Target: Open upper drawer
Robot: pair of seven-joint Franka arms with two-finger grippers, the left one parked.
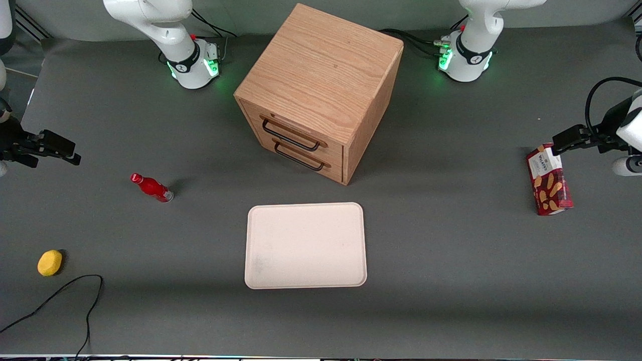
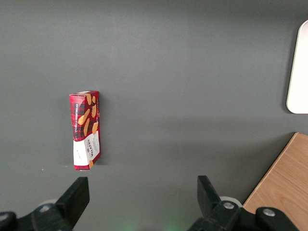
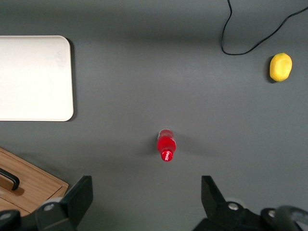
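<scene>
holding my gripper (image 3: pixel 143 197) above the table near the red bottle (image 1: pixel 152 188), jaws spread wide and empty; the upper drawer (image 1: pixel 293 134) sits shut in the cabinet (image 1: pixel 321 80), well apart.

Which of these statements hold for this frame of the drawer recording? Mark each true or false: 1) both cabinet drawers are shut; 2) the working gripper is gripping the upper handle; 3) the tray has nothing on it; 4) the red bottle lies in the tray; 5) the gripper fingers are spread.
1) True: the upper drawer and the lower drawer both sit flush in the cabinet.
2) False: the gripper hangs toward the working arm's end of the table, well apart from the handle.
3) True: the tray is bare.
4) False: the red bottle stands on the table mat, apart from the tray.
5) True: in the right wrist view the fingers stand wide apart, holding nothing.
</scene>
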